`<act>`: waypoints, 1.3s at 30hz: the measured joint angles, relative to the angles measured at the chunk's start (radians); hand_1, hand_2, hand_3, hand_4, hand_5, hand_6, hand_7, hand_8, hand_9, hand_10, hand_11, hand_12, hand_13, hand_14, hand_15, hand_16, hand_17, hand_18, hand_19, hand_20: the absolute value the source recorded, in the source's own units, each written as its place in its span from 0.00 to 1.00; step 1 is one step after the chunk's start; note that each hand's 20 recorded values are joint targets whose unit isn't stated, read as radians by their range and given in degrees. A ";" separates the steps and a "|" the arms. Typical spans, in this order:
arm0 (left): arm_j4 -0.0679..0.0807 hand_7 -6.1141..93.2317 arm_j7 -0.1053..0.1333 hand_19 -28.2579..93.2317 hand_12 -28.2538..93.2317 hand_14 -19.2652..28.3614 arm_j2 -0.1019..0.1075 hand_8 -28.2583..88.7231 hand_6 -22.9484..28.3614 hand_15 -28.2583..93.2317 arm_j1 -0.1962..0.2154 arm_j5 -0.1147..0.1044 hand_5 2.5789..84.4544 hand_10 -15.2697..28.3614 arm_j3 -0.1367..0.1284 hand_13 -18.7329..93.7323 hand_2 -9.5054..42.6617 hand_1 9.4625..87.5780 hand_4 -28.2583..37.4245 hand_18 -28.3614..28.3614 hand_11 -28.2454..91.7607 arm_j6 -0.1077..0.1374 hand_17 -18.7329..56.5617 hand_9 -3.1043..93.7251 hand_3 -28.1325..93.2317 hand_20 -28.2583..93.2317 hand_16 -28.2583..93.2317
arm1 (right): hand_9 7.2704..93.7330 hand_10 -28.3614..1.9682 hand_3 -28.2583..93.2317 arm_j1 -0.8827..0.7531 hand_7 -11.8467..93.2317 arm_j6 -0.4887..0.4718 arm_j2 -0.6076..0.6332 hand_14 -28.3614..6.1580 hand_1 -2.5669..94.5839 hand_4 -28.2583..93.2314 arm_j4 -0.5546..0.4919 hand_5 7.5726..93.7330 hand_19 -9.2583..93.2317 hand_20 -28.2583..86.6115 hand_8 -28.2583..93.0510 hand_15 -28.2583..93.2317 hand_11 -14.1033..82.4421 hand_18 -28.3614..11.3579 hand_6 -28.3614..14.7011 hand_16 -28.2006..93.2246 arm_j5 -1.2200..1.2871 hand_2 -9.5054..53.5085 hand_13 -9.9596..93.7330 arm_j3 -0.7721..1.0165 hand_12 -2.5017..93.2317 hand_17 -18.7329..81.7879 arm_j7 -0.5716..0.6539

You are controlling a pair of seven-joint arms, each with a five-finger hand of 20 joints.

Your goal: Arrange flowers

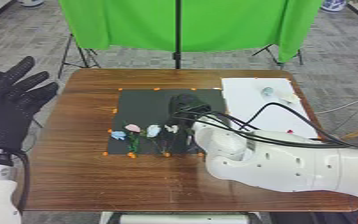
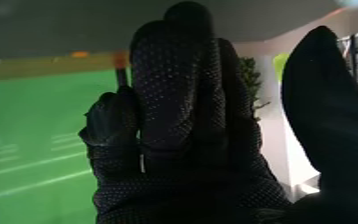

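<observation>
Flowers (image 1: 153,131) are laid along the near edge of the dark mat (image 1: 140,105). Over the mat, the right hand (image 1: 186,104) is held, fingers together, thumb apart; left of it, the left hand (image 1: 5,117) is spread. The next one should be lowered gently, without the laid ones being brushed.

- Head view: bright, soft light right across the brown table (image 1: 69,170)!
- White sheet (image 1: 242,95) shining palest there!
- Right wrist view, dimmer: pale streaks slant over the green cloth (image 2: 33,125)!
- And one small, hard white glare!
</observation>
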 measured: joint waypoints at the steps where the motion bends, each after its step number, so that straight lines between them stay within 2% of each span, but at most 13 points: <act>1: -0.003 0.17 0.005 0.75 0.32 0.98 -0.004 0.17 0.63 0.66 0.016 -0.001 0.40 0.78 -0.004 0.38 0.34 0.14 0.00 0.93 0.44 0.003 0.16 0.35 0.86 0.28 0.15 | 0.78 0.50 0.89 0.002 0.26 0.002 0.011 0.61 0.36 0.01 -0.006 0.61 1.00 0.54 0.13 0.75 0.39 0.25 0.63 0.37 0.000 0.03 0.82 0.008 0.19 0.60 0.000; 6: -0.009 0.18 0.033 0.75 0.32 0.98 -0.020 0.17 0.63 0.66 0.075 -0.011 0.40 0.78 -0.007 0.38 0.34 0.14 0.00 0.93 0.44 0.018 0.16 0.34 0.86 0.28 0.15 | 0.75 0.47 0.89 0.020 0.26 0.023 0.077 0.59 0.35 0.02 -0.031 0.61 1.00 0.53 0.13 0.75 0.36 0.25 0.62 0.36 0.000 0.04 0.80 0.050 0.18 0.59 0.002; 12: -0.009 0.18 0.048 0.75 0.32 0.98 -0.026 0.17 0.63 0.66 0.090 -0.020 0.40 0.78 -0.001 0.38 0.34 0.14 0.00 0.93 0.44 0.028 0.16 0.34 0.86 0.28 0.15 | 0.69 0.43 0.89 0.044 0.26 0.036 0.173 0.57 0.35 0.02 -0.037 0.59 1.00 0.50 0.13 0.75 0.33 0.26 0.62 0.35 0.003 0.04 0.78 0.090 0.17 0.58 0.011; 16: -0.008 0.17 0.050 0.75 0.32 0.98 -0.026 0.17 0.62 0.66 0.089 -0.022 0.39 0.78 0.004 0.38 0.34 0.14 0.00 0.93 0.43 0.029 0.16 0.34 0.86 0.28 0.15 | 0.62 0.40 0.90 0.083 0.26 0.033 0.239 0.56 0.35 0.02 -0.009 0.55 1.00 0.49 0.14 0.76 0.32 0.26 0.60 0.35 0.022 0.04 0.76 0.078 0.17 0.57 0.016; 23: 0.001 0.18 0.048 0.75 0.32 0.98 -0.021 0.17 0.61 0.66 0.073 -0.030 0.38 0.77 0.018 0.38 0.34 0.14 0.00 0.94 0.43 0.028 0.16 0.33 0.86 0.28 0.15 | 0.52 0.36 0.91 0.102 0.26 -0.021 0.327 0.56 0.34 0.01 0.112 0.48 1.00 0.46 0.13 0.78 0.29 0.28 0.58 0.33 0.083 0.04 0.72 0.106 0.17 0.56 0.043; 27: 0.003 0.18 0.047 0.75 0.32 0.98 -0.015 0.17 0.61 0.66 0.059 -0.030 0.38 0.77 0.027 0.38 0.34 0.14 0.00 0.94 0.43 0.028 0.16 0.33 0.86 0.28 0.15 | 0.51 0.35 0.91 0.102 0.25 -0.088 0.366 0.57 0.34 0.01 0.165 0.47 1.00 0.46 0.14 0.80 0.28 0.28 0.58 0.33 0.101 0.04 0.72 0.124 0.17 0.56 0.063; 34: 0.007 0.18 0.047 0.75 0.32 0.98 -0.007 0.17 0.61 0.66 0.032 -0.030 0.38 0.78 0.058 0.38 0.34 0.14 0.00 0.94 0.43 0.028 0.16 0.34 0.86 0.28 0.15 | 0.49 0.34 0.91 0.066 0.25 -0.105 0.381 0.58 0.34 0.00 0.241 0.46 1.00 0.48 0.14 0.82 0.27 0.26 0.58 0.31 0.138 0.02 0.73 0.181 0.17 0.57 0.089; 36: 0.007 0.18 0.046 0.75 0.32 0.98 -0.007 0.17 0.61 0.66 0.025 -0.029 0.38 0.78 0.068 0.38 0.34 0.14 0.00 0.94 0.43 0.027 0.16 0.34 0.86 0.28 0.15 | 0.48 0.33 0.91 0.036 0.25 -0.142 0.379 0.58 0.34 0.00 0.246 0.46 1.00 0.49 0.14 0.83 0.26 0.26 0.58 0.31 0.137 0.01 0.73 0.221 0.16 0.56 0.102; 39: 0.008 0.18 0.042 0.75 0.32 0.98 -0.007 0.17 0.61 0.66 0.015 -0.029 0.38 0.78 0.076 0.38 0.34 0.14 0.00 0.94 0.43 0.027 0.16 0.33 0.86 0.28 0.15 | 0.47 0.32 0.91 0.000 0.25 -0.249 0.375 0.57 0.34 0.00 0.246 0.46 1.00 0.49 0.14 0.83 0.25 0.25 0.58 0.31 0.138 0.01 0.72 0.263 0.16 0.56 0.125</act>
